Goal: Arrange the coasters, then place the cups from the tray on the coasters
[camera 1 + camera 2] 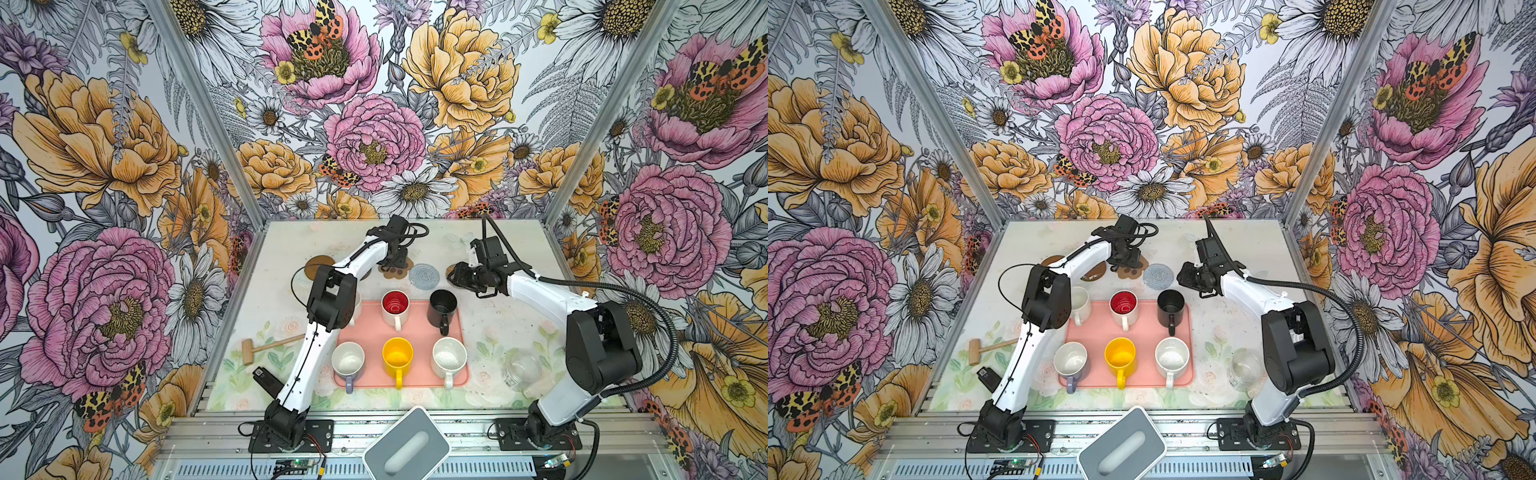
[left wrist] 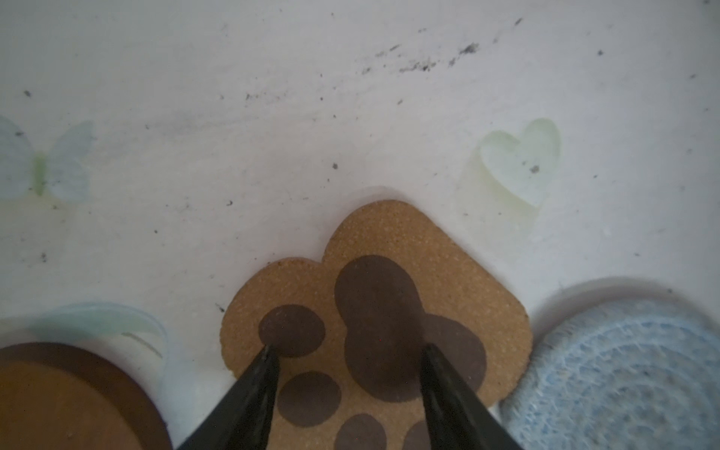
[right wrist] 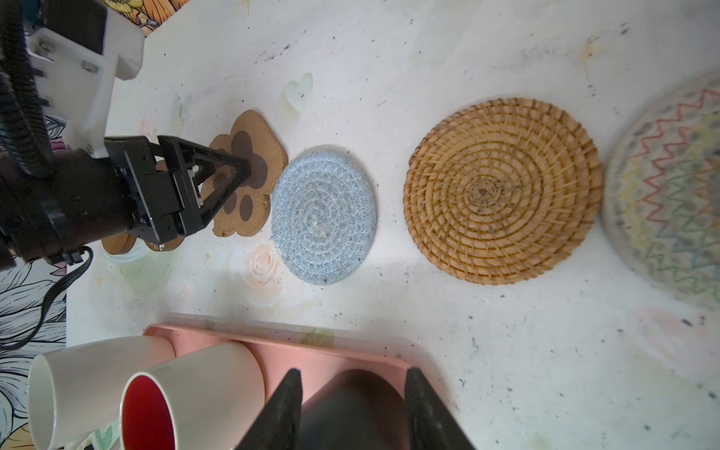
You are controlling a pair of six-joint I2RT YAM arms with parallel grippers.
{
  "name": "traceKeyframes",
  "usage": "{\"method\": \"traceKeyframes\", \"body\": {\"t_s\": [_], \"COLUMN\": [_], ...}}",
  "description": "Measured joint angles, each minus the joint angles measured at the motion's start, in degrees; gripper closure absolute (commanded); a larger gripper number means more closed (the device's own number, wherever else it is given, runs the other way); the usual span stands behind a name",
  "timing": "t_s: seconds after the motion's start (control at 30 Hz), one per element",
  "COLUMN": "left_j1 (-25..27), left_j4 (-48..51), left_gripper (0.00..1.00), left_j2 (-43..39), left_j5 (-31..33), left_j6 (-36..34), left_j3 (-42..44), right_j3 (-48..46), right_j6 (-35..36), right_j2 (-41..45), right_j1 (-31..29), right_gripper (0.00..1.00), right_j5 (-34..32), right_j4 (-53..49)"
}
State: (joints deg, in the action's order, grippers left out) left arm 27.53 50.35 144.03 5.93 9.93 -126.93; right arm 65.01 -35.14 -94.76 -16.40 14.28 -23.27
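While the left gripper [image 2: 348,347] stands jaws apart, tips down on the paw-print coaster [image 2: 389,230], that coaster lies directly beneath it, at the tray's [image 1: 417,336] 12 o'clock. The right gripper [image 3: 353,373], also apart and empty, hovers farther off at its 3 o'clock, past the grey-blue round [image 1: 424,275].

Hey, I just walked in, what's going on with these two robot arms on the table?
The left gripper points its open jaws down at the tan cork paw-print coaster, which lies in a row of coasters beyond the salmon-pink tray. Next along are the grey-blue woven round coaster and the tan woven round coaster. The right gripper hangs open near the black mug, apparently gripping nothing. All six mugs stand on the tray; no coaster bears one.
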Motion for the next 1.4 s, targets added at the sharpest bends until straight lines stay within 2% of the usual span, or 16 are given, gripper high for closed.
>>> {"method": "traceKeyframes", "body": {"t_s": [0.17, 0.5, 0.83, 1.17, 1.4], "left_j1": [0.0, 0.0, 0.0, 0.0, 0.0], "left_j4": [-0.8, -1.6, -1.6, -0.6, 3.2], "left_gripper": [0.4, 0.39, 0.39, 0.34, 0.31], "left_j2": [-2.7, -5.0, -5.4, -5.6, -5.6], "left_j5": [0.6, 1.0, 1.3, 1.7, 1.7], "left_j6": [0.2, 0.8, 1.6, 2.2, 2.3], "left_j3": [4.8, 8.6, 9.2, 9.1, 7.6], "right_j3": [0.0, -0.3, -0.8, -1.1, -1.1], "right_j6": [0.0, 0.0, 0.0, -0.5, -0.5], "right_j2": [0.2, 0.3, 1.0, 1.0, 1.0], "right_j1": [0.0, 0.0, 0.0, 0.0, 0.0], "right_gripper": [0.54, 0.54, 0.54, 0.54, 0.54], "right_j5": [0.4, 0.6, 0.7, 0.8, 0.8], "right_j4": [0.0, 0.0, 0.4, 0.5, 0.5]}}
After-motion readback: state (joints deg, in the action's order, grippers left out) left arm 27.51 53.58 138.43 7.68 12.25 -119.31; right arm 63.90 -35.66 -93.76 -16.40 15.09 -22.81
